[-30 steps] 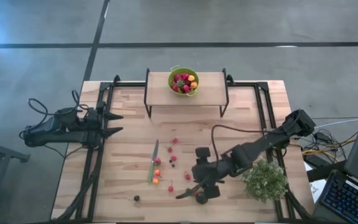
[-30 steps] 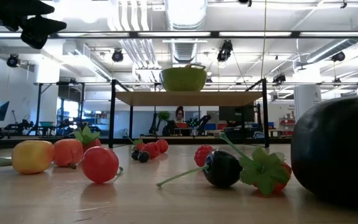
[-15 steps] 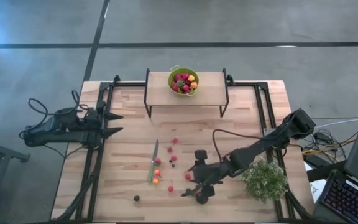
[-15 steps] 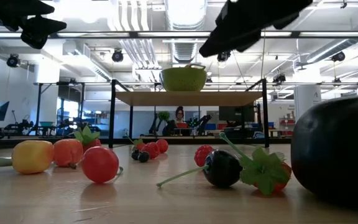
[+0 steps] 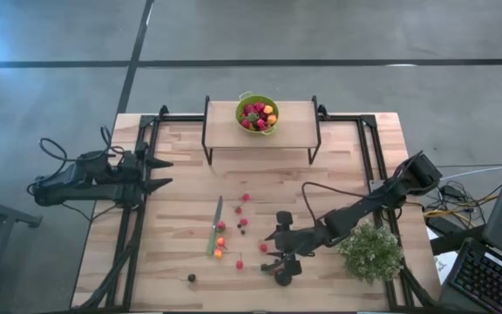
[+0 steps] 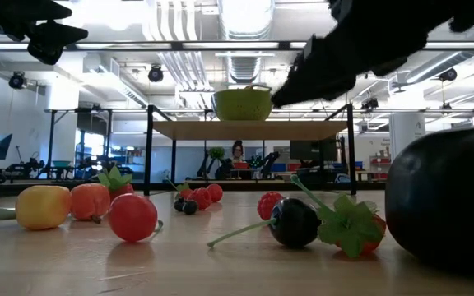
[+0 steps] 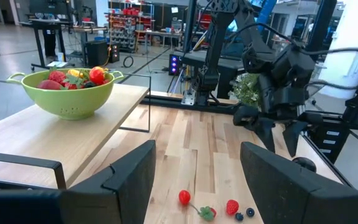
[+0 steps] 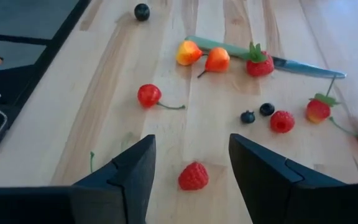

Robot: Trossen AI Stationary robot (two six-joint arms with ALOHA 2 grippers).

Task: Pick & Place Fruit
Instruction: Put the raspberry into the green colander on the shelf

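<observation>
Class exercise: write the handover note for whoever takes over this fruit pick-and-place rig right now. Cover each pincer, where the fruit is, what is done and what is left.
Left pincer: open, empty, parked at the table's left edge.
Right pincer: open, empty, above a raspberry on the near part of the table.
Done: the green bowl on the raised shelf already holds several pieces.
Left: loose fruit lies beside the knife, including a cherry, two blueberries and a big dark fruit beneath the right arm.

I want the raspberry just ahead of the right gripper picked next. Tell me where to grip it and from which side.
Grip the raspberry across its round body, coming straight down. It lies alone on bare table, and the right gripper with its open fingers already frames it.
</observation>
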